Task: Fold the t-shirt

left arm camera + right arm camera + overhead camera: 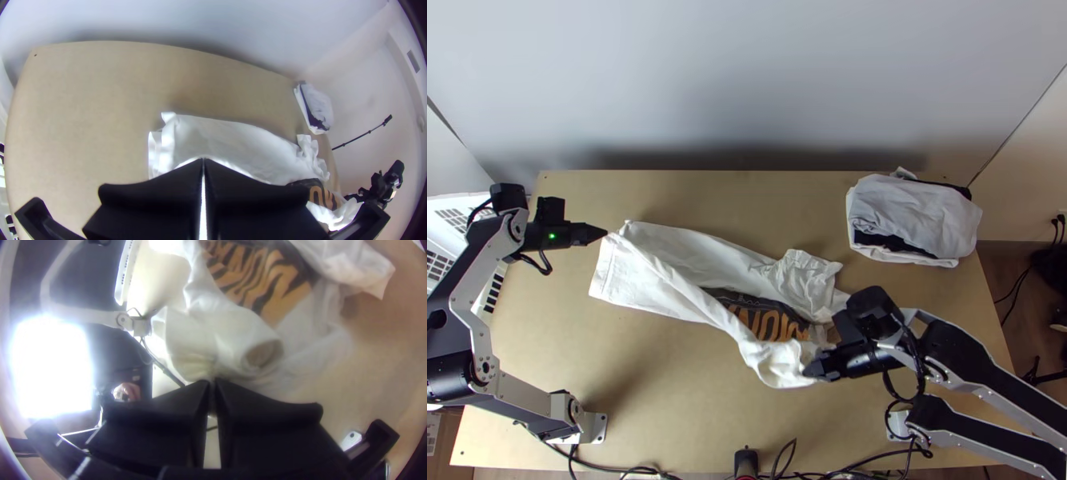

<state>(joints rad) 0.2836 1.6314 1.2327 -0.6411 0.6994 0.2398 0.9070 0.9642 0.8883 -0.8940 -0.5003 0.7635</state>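
Judging t-shirt [659, 284] light, limp, we're pinching hem [605, 268] w/ L gripper [203, 160], cloth by sleeve [233, 333] w/ R gripper [211, 381], nearer table's [691, 436] front edge.

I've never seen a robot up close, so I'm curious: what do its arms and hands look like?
The left arm and right arm have silver-grey metal pieces, black joints and loose black cables. The left end effector and right end effector each have two wide, flat black fingers narrowing towards the tips. A small green light glows near the left pair.
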